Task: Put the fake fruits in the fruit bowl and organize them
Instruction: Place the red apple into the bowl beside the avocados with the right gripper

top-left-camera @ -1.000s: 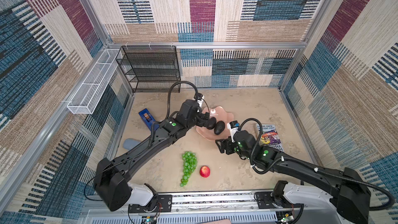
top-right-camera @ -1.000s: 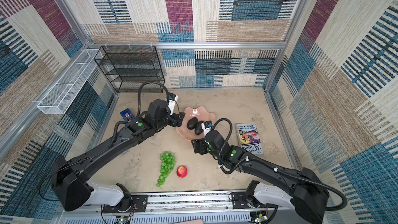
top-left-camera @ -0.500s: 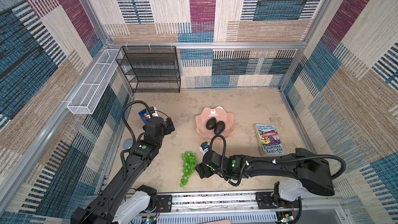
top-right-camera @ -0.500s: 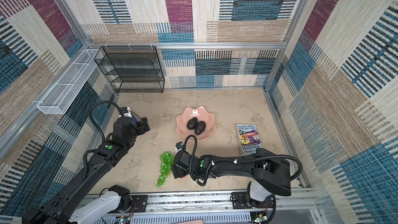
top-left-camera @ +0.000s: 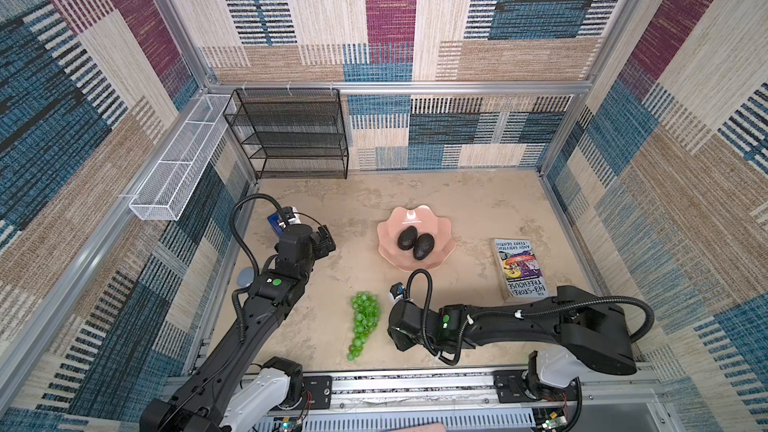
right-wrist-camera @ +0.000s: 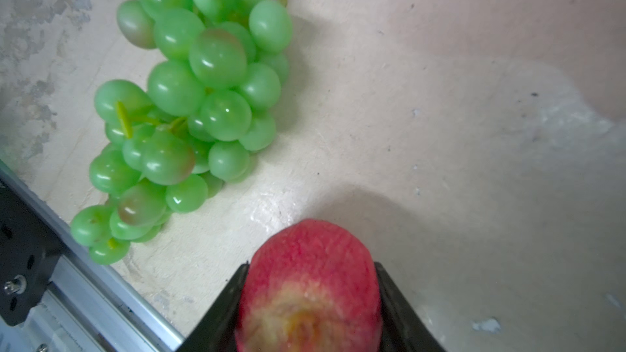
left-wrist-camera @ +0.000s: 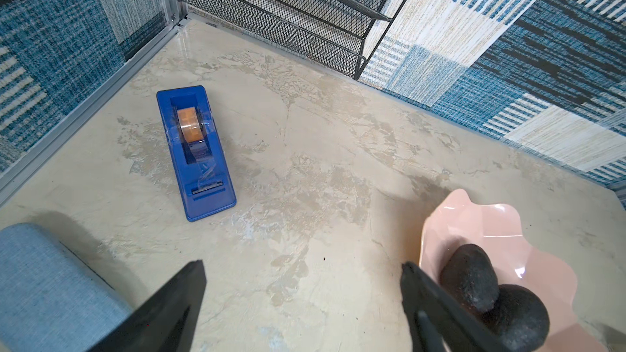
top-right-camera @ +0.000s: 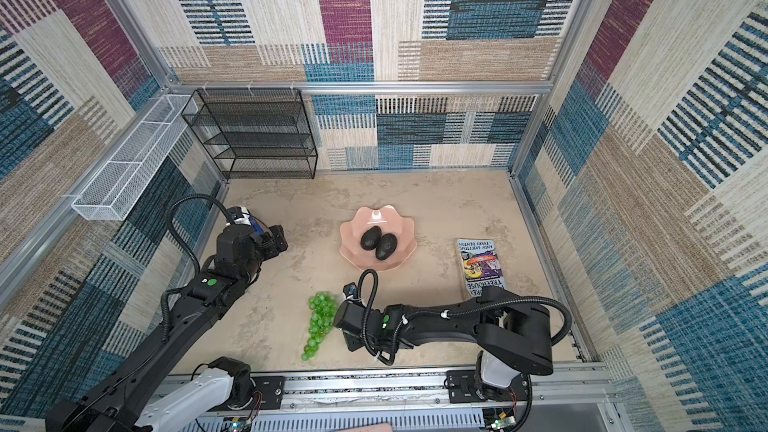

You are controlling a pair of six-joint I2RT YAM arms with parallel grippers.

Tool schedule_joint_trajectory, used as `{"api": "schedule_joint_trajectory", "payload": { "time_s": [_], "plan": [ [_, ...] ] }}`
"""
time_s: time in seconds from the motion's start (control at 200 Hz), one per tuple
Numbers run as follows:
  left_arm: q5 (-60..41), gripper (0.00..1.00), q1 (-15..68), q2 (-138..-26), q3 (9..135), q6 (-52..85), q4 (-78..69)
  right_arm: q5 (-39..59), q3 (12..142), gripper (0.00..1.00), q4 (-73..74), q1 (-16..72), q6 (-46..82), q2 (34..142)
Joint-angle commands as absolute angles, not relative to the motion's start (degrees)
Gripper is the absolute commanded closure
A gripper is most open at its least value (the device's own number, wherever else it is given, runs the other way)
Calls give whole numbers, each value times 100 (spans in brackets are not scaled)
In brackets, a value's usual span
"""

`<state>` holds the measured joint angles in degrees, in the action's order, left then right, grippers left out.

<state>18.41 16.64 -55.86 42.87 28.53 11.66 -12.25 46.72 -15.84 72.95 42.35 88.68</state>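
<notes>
The right gripper (right-wrist-camera: 310, 267) is clamped on the small red apple (right-wrist-camera: 305, 248), one jaw on each flank, close to the beige table (top-left-camera: 478, 209). The wide, pale pink scalloped bowl (top-left-camera: 440, 259) lies ahead of that gripper and apart from it. Two dark pear-shaped avocados (top-left-camera: 423, 246) touch each other inside it. The long bunch of translucent green grapes (right-wrist-camera: 189, 96) lies just to the gripper's left, its long axis running roughly fore and aft. The left gripper (left-wrist-camera: 302, 264) hangs wide open and empty, with the bowl to its right.
</notes>
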Motion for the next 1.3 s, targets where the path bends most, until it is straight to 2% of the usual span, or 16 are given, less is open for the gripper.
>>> {"api": "schedule_joint_trajectory", "payload": {
  "time_s": [0.0, 0.195, 0.436, 0.626, 0.736, 1.017, 1.132, 1.293],
  "plan": [
    [1764, 7, 1642, -5567, 4282, 3011, 958, -1808, 4690, 53, -1773, 7080, 4193, 8420],
    [1633, 7, 1626, -5581, 4251, 3092, 907, -2096, 4768, 53, -1260, 5815, 3239, 7716],
    [1346, 7, 1596, -5513, 4278, 3194, 1125, -1599, 5459, 54, -403, 4633, 2330, 8644],
    [1067, 7, 1591, -5270, 4240, 3259, 1634, -1290, 6071, 54, -268, 4519, 2032, 9503],
    [814, 11, 1590, -5083, 4177, 3360, 2027, -1238, 6198, 54, -202, 4509, 2065, 9821],
    [-227, 13, 1590, -4887, 3953, 3654, 2420, -1008, 5907, 53, 31, 4500, 2390, 10134],
    [-723, 14, 1596, -4895, 3770, 3839, 2406, -966, 5824, 50, 104, 4504, 2503, 10168],
    [-1169, 15, 1697, -4953, 3484, 3889, 2380, -914, 5745, 40, 139, 4500, 2571, 10044]
  ]
}}
